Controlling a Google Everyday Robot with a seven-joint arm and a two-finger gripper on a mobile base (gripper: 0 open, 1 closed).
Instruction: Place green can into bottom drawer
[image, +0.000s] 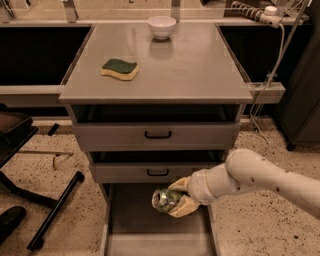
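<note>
The tool (175, 198) is gripping the green can (162, 199) sideways, hanging above the open bottom drawer (150, 231), whose floor is lying beneath it. Lowering until the can is nearly touching that floor, well inside the walls either side, seems wise before releasing.

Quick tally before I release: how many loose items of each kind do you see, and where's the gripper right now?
Green can: 1, clamped in the gripper over the pulled-out bottom drawer
Sponge: 1, on the cabinet top
Bowl: 1, white, at the back of the cabinet top
Total: 3
</note>
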